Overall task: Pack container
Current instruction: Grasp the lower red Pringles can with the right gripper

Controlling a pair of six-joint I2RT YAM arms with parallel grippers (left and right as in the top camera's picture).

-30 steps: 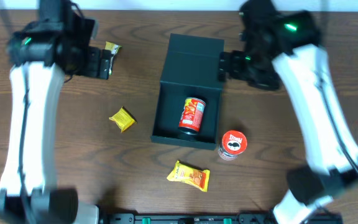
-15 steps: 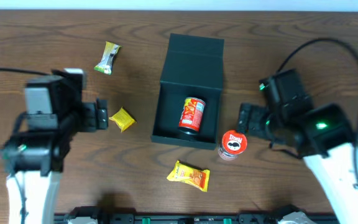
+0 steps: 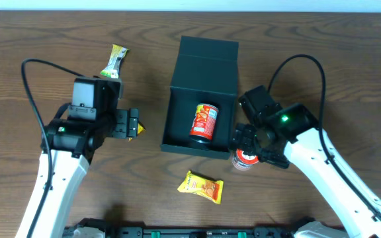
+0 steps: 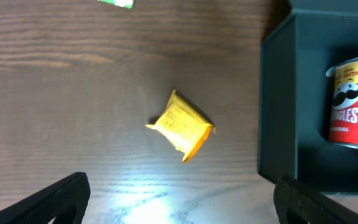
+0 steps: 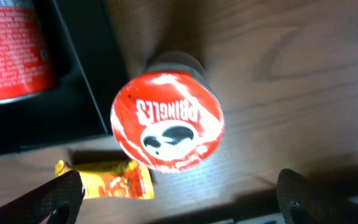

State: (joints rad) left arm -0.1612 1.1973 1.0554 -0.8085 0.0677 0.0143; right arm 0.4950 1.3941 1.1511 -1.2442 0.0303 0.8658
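The dark teal container [image 3: 207, 66] stands open at the table's middle, its flap lid lying back. A red Pringles can [image 3: 204, 122] lies inside it. A second Pringles can [image 3: 245, 159] stands upright by the container's front right corner. My right gripper [image 3: 251, 147] hangs open above that can [image 5: 166, 121], its fingers wide on both sides. My left gripper [image 3: 131, 124] is open and empty above a small yellow packet [image 4: 180, 126], left of the container's wall [image 4: 278, 106]. In the overhead view the packet [image 3: 138, 131] is mostly hidden.
A yellow-orange snack packet [image 3: 201, 187] lies in front of the container and also shows in the right wrist view [image 5: 107, 180]. A green-yellow packet [image 3: 115, 61] lies at the back left. The table's front edge is well in front of the right gripper.
Both arms have swung from the back of the table toward the front. The left gripper now sits over the small yellow packet, the right over the upright can.
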